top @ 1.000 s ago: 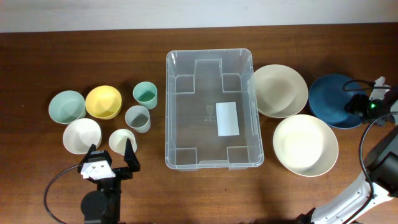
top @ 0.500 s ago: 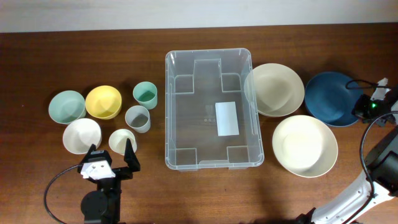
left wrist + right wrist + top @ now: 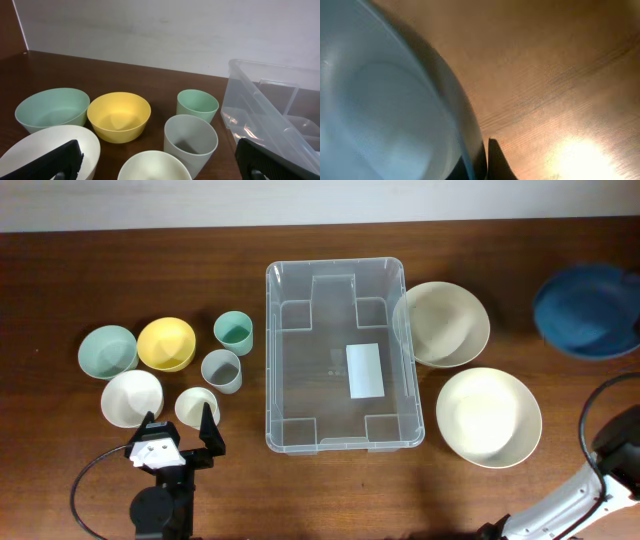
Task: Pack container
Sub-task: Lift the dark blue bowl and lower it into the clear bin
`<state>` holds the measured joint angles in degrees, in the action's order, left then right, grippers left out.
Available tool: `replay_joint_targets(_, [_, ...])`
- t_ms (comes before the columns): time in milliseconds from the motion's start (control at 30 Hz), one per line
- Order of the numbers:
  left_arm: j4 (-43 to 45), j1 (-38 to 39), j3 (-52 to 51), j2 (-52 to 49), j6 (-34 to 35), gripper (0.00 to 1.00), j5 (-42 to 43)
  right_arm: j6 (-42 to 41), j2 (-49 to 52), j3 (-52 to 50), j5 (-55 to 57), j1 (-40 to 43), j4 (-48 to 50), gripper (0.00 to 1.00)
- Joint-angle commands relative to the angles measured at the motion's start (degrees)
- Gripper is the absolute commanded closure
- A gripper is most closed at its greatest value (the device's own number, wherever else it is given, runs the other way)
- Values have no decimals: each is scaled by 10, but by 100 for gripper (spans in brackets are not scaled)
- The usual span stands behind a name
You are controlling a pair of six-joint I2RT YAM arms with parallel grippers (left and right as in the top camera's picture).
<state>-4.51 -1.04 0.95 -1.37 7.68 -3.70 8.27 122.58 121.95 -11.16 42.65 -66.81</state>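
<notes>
Right tool (image 3: 483,164) on smooth round blue bowl (image 3: 587,310)

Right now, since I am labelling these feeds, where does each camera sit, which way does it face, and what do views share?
Overhead: above the table, looking straight down at the container; the left gripper and right arm show.
Left wrist: low at the near-left, facing the yellow bowl and back wall; its open fingers frame the bottom.
Right wrist: tight against the blue bowl, table beyond; one dark finger shows.
Shared: overhead and left wrist both show the container and yellow bowl.
</notes>
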Motion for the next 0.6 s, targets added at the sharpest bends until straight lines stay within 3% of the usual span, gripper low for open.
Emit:
replay_joint_targets(0, [2, 0, -4, 4, -10, 0, -6, 10, -14, 94, -6, -68, -29, 96])
replay_joint_targets(133, [2, 0, -4, 4, -10, 0, -6, 10, -14, 148, -6, -174, -37, 96])
replay_joint_targets(400, [2, 0, -4, 4, -10, 1, -6, 66, -6, 149, 26, -441, -9, 96])
replay_joint_targets(567, [2, 0, -4, 4, -10, 1, -6, 65, 7, 131, 74, -541, -14, 96])
